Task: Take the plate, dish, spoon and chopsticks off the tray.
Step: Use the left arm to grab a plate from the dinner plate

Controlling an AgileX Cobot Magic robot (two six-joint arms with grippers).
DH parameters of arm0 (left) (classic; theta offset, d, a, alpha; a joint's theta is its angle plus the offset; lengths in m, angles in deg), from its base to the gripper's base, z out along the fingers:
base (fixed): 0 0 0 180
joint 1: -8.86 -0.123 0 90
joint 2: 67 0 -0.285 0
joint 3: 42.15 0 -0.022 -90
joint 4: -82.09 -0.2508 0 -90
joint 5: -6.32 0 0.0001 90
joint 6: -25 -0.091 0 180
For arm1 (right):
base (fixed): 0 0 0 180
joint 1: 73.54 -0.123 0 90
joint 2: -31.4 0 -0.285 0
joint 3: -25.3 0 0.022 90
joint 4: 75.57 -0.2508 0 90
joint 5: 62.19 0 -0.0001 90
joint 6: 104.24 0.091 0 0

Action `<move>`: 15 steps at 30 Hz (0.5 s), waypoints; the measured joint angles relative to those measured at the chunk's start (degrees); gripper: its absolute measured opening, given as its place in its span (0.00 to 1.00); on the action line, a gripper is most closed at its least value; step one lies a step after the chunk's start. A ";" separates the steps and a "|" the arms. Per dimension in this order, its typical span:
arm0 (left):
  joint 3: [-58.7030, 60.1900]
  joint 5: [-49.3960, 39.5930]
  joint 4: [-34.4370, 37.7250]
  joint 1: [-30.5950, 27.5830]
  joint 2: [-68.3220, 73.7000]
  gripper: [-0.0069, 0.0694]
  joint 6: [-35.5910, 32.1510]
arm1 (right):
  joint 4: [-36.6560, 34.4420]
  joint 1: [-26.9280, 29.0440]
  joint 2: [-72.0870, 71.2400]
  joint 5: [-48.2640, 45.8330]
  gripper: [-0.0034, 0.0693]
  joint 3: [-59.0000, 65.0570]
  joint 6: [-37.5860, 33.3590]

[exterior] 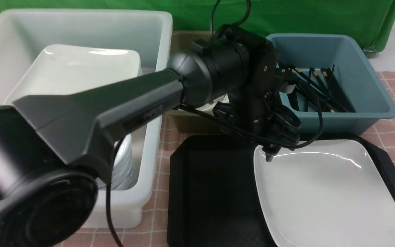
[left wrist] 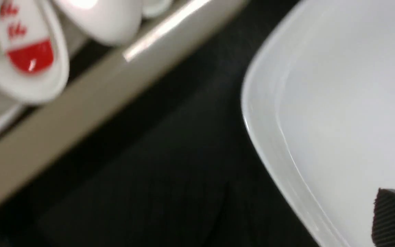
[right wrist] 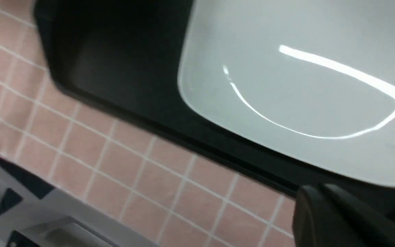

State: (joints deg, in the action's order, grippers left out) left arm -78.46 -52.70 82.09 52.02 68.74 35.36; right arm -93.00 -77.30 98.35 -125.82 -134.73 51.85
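Only the plate point(exterior: 324, 192) remains, at the tray's point(exterior: 211, 192) three o'clock, left gripper point(exterior: 272, 153) gaping empty over its eleven o'clock corner!

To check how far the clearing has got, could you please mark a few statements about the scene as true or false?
1. The plate lies on the tray. True.
2. A spoon lies on the tray. False: no spoon shows there.
3. Chopsticks lie in the blue tub. True.
4. The white tub is empty. False: it holds stacked plates.
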 joint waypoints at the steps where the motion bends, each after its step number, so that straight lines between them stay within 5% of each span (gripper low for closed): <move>1: -0.20 1.44 0.00 0.00 1.07 0.76 0.12 | -1.38 0.05 -0.06 0.56 0.09 0.00 -0.58; 15: -0.49 11.20 0.00 0.00 7.81 0.69 0.77 | -2.87 0.12 -0.06 1.25 0.09 0.00 -2.74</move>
State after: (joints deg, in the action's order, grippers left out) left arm -78.95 -41.49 82.09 52.02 76.55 36.13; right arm -95.88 -77.19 98.29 -124.57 -134.73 49.10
